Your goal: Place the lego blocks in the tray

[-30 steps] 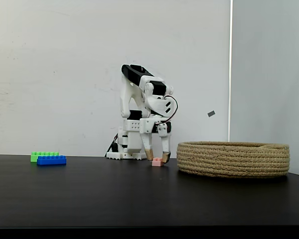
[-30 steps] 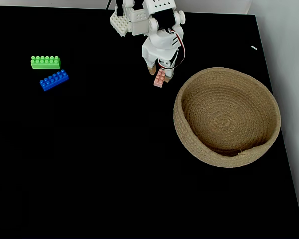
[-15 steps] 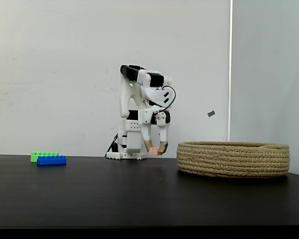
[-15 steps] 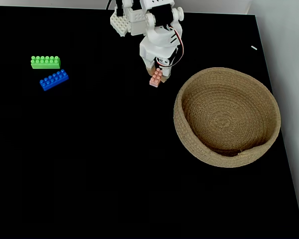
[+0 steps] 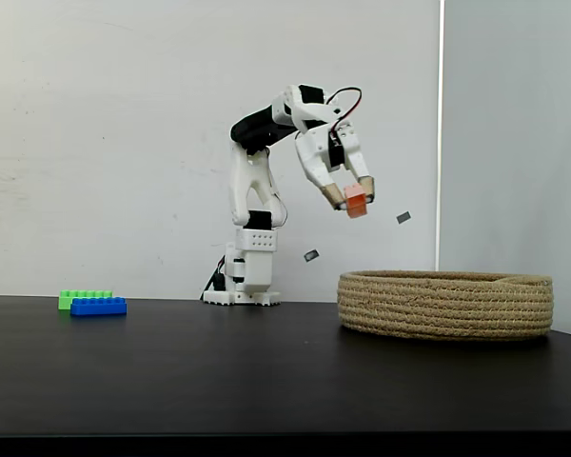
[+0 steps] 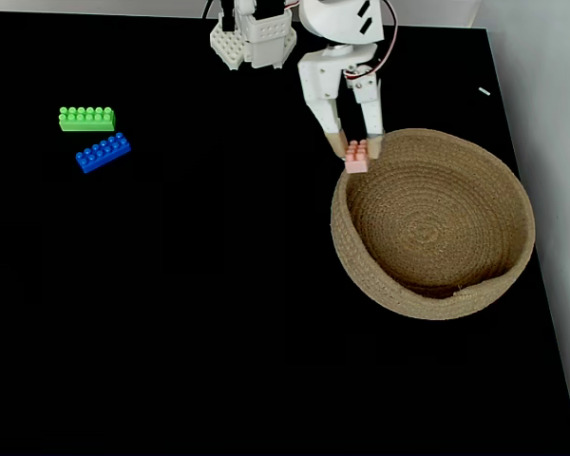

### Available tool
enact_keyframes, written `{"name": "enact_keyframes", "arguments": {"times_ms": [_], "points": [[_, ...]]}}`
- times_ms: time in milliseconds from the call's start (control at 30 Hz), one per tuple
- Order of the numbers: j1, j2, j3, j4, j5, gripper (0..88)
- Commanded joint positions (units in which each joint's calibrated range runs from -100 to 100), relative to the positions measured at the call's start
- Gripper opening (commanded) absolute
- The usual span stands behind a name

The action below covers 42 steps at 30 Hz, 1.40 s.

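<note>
My gripper [image 5: 352, 199] [image 6: 355, 152] is raised high and shut on the tiny pink lego block [image 5: 355, 201] [image 6: 356, 157]. It hangs over the left rim of the tray [image 5: 445, 303] [image 6: 433, 285], a wide coiled rope basket on the right of the table. In a fixed view from above, the pink block sits just at the tray's upper-left edge. The long green block [image 5: 84, 295] [image 6: 86, 118] and the long blue block [image 5: 99, 306] [image 6: 103, 152] lie side by side on the black table, far to the left.
The arm's white base [image 5: 245, 276] [image 6: 254, 38] stands at the back of the black table [image 5: 219, 371] [image 6: 190, 313]. A white wall rises behind, and the table's right edge runs close beside the tray.
The gripper has lifted the pink block from near the table surface and swung it up and to the right, toward the tray's rim. The green and blue blocks have not moved.
</note>
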Motion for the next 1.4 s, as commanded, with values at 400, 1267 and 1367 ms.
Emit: {"name": "enact_keyframes", "arguments": {"times_ms": [400, 1267, 1367], "points": [[-5.9, 12.5, -10.2, -3.3, -2.7, 37.7], [53.8, 10.0, -4.7, 7.0, 8.3, 34.6], [58.2, 12.6, -4.4, 6.8, 10.3, 34.6]]}}
